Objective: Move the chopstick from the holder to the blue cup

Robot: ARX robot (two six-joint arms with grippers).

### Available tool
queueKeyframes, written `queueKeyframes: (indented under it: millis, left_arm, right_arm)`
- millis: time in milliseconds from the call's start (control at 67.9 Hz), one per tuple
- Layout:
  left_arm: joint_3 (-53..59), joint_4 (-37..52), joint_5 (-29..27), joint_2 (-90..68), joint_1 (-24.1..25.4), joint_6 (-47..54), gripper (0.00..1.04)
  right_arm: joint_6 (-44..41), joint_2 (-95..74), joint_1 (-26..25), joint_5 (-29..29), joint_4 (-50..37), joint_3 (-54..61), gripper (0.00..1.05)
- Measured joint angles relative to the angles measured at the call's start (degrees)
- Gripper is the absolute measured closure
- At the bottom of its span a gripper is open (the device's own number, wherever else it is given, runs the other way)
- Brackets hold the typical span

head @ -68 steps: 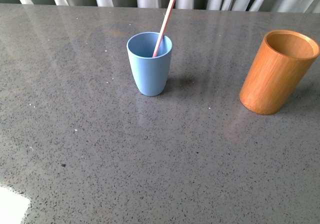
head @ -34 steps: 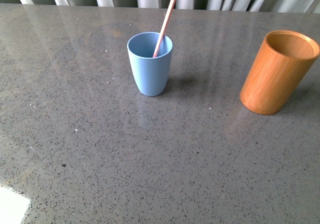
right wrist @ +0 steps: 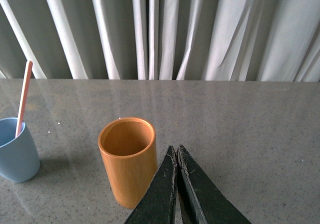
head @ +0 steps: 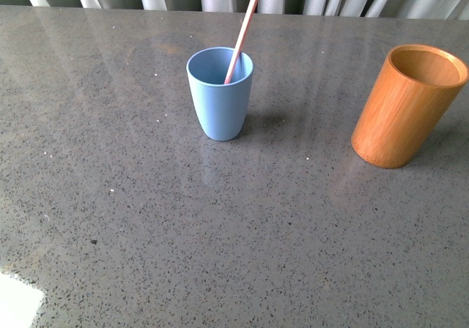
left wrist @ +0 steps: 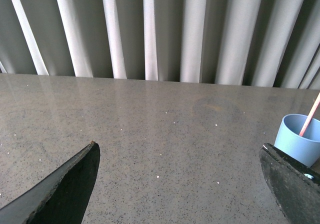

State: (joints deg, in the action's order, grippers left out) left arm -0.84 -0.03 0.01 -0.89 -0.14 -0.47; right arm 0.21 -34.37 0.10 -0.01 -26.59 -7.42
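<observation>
Nothing moved, pinkish chopstick (head: 244, 22) leaning in blue cup (head: 219, 101)

Count: 1 chopstick (head: 243, 28), 1 blue cup (head: 220, 94), 1 holder (head: 407, 105), all on 1 table (head: 220, 233). 2 grippers: left gripper (left wrist: 180, 184), right gripper (right wrist: 176, 156).

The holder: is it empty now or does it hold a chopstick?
Empty. The holder shows a bare inside; the chopstick leans in the blue cup.
</observation>
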Motion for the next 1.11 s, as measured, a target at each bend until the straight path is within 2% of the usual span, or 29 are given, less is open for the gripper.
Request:
queueKeyframes:
  millis: [589,1105]
  left_arm:
    - [0.0,0.0,0.0,0.0,0.0,0.0,0.09]
    - [0.0,0.0,0.0,0.0,0.0,0.0,0.09]
  right_arm:
    - [0.0,14.2,0.0,0.0,7.3,6.2,1.03]
    - [0.0,23.3,0.0,0.0,15.6,6.2,1.03]
